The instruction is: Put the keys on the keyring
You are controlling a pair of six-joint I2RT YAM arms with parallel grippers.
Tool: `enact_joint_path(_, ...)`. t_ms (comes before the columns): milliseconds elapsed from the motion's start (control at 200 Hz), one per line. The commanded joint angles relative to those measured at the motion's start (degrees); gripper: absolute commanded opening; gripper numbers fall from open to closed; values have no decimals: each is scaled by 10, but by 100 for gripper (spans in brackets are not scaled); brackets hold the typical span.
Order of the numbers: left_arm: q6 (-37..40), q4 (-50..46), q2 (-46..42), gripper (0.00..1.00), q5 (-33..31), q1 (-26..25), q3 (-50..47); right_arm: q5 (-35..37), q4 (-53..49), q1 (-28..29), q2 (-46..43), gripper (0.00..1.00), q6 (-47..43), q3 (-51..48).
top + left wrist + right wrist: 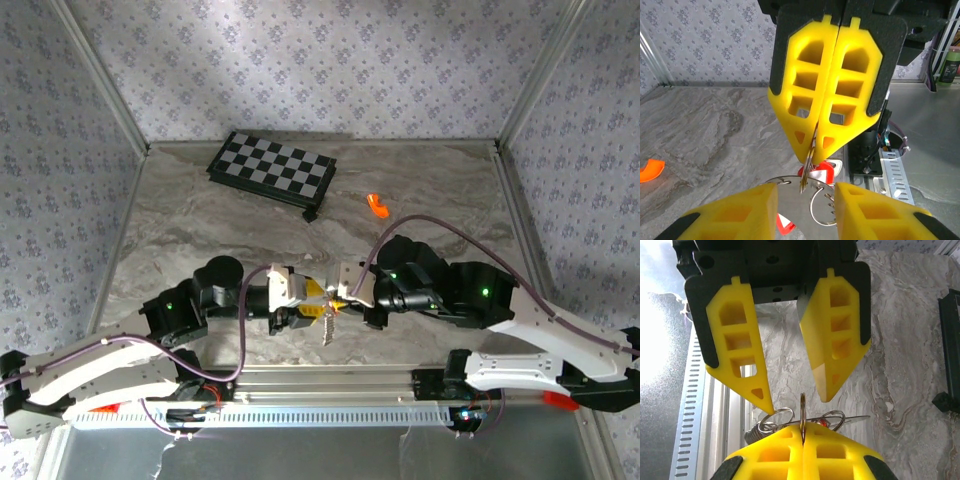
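My right gripper (342,297) (803,432) is shut on the silver keyring (803,409), which stands edge-on between its fingertips. Seen from the left wrist, the right gripper (812,150) pinches the keyring (809,165) from above. One red key (823,174) with a pale centre hangs just behind the ring, and a second red key (784,223) lies lower. My left gripper (305,300) (802,212) (797,402) is open, its fingers either side of the ring and a thin flat metal piece (855,417). Small wire loops (778,417) and a short chain (327,328) dangle from the ring.
A black-and-white chequered board (272,170) lies at the back of the marble table (200,220). A bright orange piece (377,205) (650,170) rests to the right of it. A metal rail (350,380) (690,415) runs along the near edge under the grippers.
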Motion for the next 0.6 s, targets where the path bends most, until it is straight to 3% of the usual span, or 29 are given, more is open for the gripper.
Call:
enact_joint_path(0,8,13,-2,33,13,-6,27,-14,-13,6,1,0,-15,26)
enact_joint_path(360,13,21,13,24,0,-7,23,-11,-13,6,13,0,-22,25)
enact_joint_path(595,8,32,10,4,3,-8,18,-7,-13,6,11,0,-23,20)
